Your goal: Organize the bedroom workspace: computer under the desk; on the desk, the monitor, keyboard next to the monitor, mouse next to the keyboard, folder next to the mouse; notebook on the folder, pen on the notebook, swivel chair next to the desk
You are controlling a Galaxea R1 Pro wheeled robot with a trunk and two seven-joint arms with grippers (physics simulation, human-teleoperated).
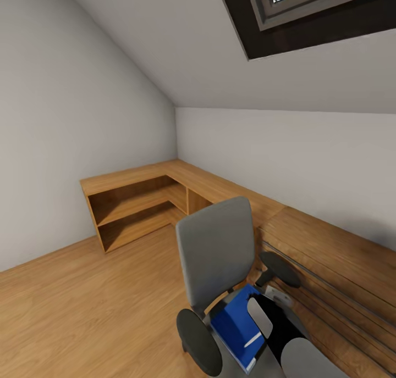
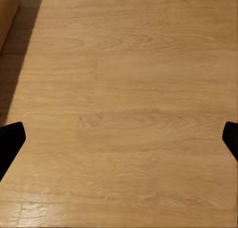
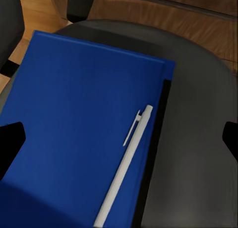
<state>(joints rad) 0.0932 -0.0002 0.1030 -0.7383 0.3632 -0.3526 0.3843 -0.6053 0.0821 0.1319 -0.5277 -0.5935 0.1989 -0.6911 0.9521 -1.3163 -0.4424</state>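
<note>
The blue folder (image 3: 79, 123) lies flat on the swivel chair (image 1: 215, 257) seat, a white pen (image 3: 126, 163) resting loose near its spine. The right gripper (image 3: 119, 138) hovers above, fingers spread and empty; the left gripper (image 2: 119, 138) is likewise open over the floor (image 2: 129, 89). The folder looks thin, stiff and light: best pinched at an overhanging edge, kept level so the pen doesn't roll off.

Right arm (image 1: 286, 334) reaches forward at near right, black forearm angled down. Right tool (image 3: 119, 138) points downward, fingers spread wide, holding nothing. Left tool (image 2: 119, 138) also points down, fingers wide apart, empty.
</note>
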